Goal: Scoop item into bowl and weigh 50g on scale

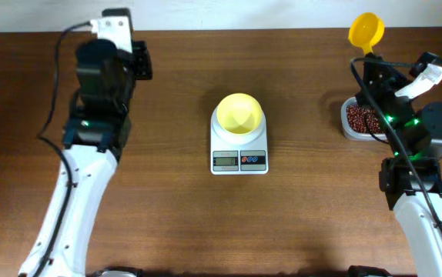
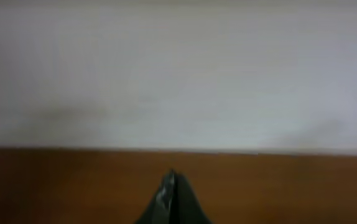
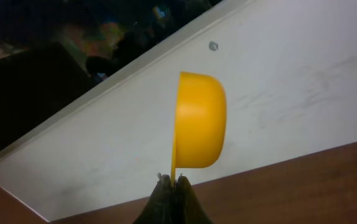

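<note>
Far left, the left hand (image 2: pixel 171 182) is fully shut with nothing between its fingers; it is lifted over the back-left part of the brown bench (image 1: pixel 175 215) and points twd the pale wall. In the centre the white scale (image 1: pixel 239 160) stands on the bench, display and buttons at the near side, digits too small to read. The pale yellow bowl (image 1: pixel 240 114) sits on its platform. At right a clear tub (image 1: pixel 349 132) holds the red-brown beans (image 1: pixel 359 118), well apart from the scale. The right hand (image 3: pixel 171 185) is closed on the handle of a yellow scoop (image 1: pixel 366 31), which is raised beyond the tub, near the bench's back edge.
</note>
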